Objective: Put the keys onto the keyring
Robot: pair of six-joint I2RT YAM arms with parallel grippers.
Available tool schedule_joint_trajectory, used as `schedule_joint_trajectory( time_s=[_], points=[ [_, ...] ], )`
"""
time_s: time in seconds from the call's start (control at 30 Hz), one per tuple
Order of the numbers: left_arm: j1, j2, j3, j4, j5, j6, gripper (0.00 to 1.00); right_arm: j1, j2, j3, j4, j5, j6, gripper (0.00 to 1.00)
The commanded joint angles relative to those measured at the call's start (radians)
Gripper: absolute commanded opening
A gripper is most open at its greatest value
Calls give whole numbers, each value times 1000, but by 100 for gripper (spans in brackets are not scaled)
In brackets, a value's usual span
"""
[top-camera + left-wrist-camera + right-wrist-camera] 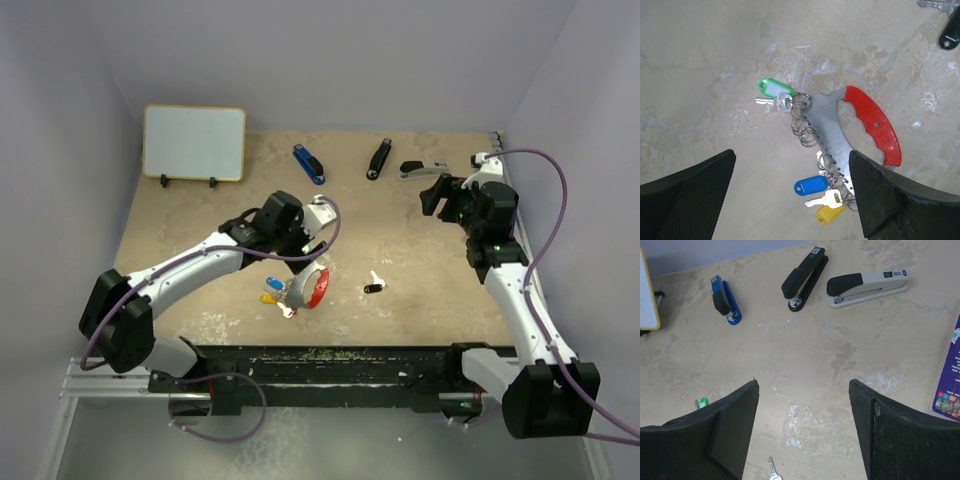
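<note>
Hovering spread wide, the left end effector (791,152) has the keyring (827,125) lying untouched below it

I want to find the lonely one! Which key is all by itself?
The black-headed key. It lies alone, apart from the keyring, while the green key, blue key and yellow key sit bunched on it.

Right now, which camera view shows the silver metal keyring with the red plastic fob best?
The left wrist view: the silver metal keyring with its red plastic fob lies close below, with rings and coloured tags distinct. The top external view shows the keyring small and coarse. The right wrist view shows at most a green speck.
</note>
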Motion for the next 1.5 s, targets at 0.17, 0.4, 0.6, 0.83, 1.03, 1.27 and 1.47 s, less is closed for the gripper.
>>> schedule_joint_trajectory(
  time_s=[0.17, 0.4, 0.6, 0.83, 1.03, 1.27, 1.47],
  points=[
    [-76, 53, 25, -10, -6, -15, 95, 185, -54, -38, -47, 208, 51, 73],
    [-84, 94, 13, -3, -34, 14, 94, 314, 5, -61, -86, 205, 86, 63],
    [-84, 170, 117, -118, -106, 74, 90, 419, 25, -74, -101, 204, 109, 52],
    [-81, 24, -36, -10, -59, 274, 81, 486, 56, -82, -87, 164, 124, 38],
    [1, -101, -160, 103, 58, 410, 78, 547, 116, -70, -62, 150, 136, 28],
    [108, -85, -252, 196, 237, 520, 72, 676, 212, -9, -12, 155, 135, 23],
    [115, -36, -293, 237, 314, 594, 63, 708, 186, 12, 8, 203, 141, 18]
  ],
)
